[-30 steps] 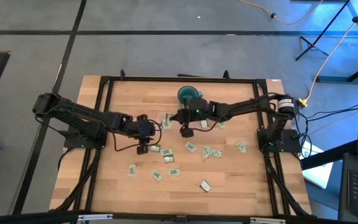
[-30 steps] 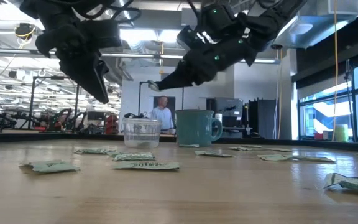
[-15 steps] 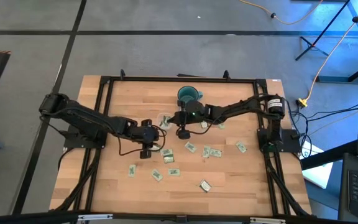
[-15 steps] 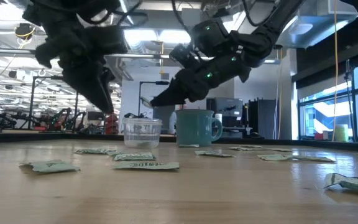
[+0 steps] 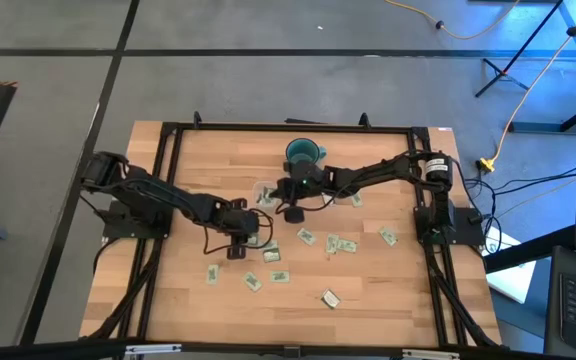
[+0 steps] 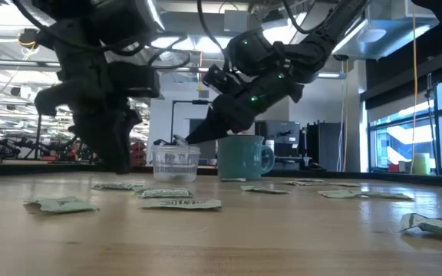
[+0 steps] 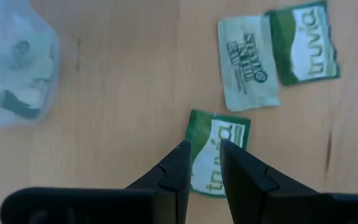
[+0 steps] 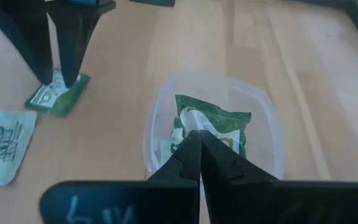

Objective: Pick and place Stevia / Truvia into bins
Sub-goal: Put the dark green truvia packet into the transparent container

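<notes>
Small green-and-white sweetener packets (image 5: 306, 236) lie flat and scattered on the wooden table. The clear tub (image 5: 265, 193) stands near the teal mug (image 5: 303, 153) and holds a few packets (image 7: 17, 93). My left gripper (image 7: 204, 152) is down at the table, narrowly open, over a green Truvia packet (image 7: 219, 134) that lies flat, near the tub (image 7: 14, 68). My right gripper (image 8: 199, 140) is shut on a green packet (image 8: 219, 121) right over the tub's opening (image 8: 260, 106). My left gripper comes from above, pointing down, and its fingertips (image 8: 70, 81) meet the green Truvia packet (image 8: 51, 99). The packet lies flat on the table and shows in the narrow gap between the fingers. My right gripper pinches the green packet by one edge (image 8: 194, 127) between its two fingertips. It slants down from the table's right side. The packet is lifted clear, sticking out ahead of the fingers just above the tub's rim (image 6: 176, 147).
A white Stevia packet (image 7: 248, 62) and another Truvia packet (image 7: 303, 43) lie close to my left gripper. More packets (image 5: 340, 244) are strewn toward the near and right sides. The mug (image 6: 244, 157) stands just beyond the tub. A black frame (image 5: 168, 150) borders the table.
My left gripper has come almost straight down onto the table at a packet. My right gripper, carrying its packet, has moved almost straight down to just above the tub.
</notes>
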### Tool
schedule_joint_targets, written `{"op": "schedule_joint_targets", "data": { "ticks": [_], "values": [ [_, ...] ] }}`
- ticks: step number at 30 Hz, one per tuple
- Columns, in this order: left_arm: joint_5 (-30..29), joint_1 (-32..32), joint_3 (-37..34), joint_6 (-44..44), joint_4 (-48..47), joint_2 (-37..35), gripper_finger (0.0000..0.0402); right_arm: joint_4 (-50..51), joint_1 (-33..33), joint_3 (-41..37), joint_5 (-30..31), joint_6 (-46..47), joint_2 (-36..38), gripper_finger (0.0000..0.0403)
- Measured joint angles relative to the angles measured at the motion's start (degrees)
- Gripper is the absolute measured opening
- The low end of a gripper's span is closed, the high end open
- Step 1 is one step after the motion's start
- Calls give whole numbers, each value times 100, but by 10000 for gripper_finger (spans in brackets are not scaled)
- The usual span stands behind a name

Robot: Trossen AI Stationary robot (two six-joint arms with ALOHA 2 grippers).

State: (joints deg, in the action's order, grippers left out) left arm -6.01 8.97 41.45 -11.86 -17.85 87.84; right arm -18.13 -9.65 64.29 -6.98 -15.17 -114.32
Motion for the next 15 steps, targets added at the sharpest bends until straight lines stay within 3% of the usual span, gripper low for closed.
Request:
{"op": "schedule_joint_targets", "data": {
  "ticks": [15],
  "values": [
    [97,0,24,46,8,371,56,35,0,-1,0,-21,11,11]
  ]
}}
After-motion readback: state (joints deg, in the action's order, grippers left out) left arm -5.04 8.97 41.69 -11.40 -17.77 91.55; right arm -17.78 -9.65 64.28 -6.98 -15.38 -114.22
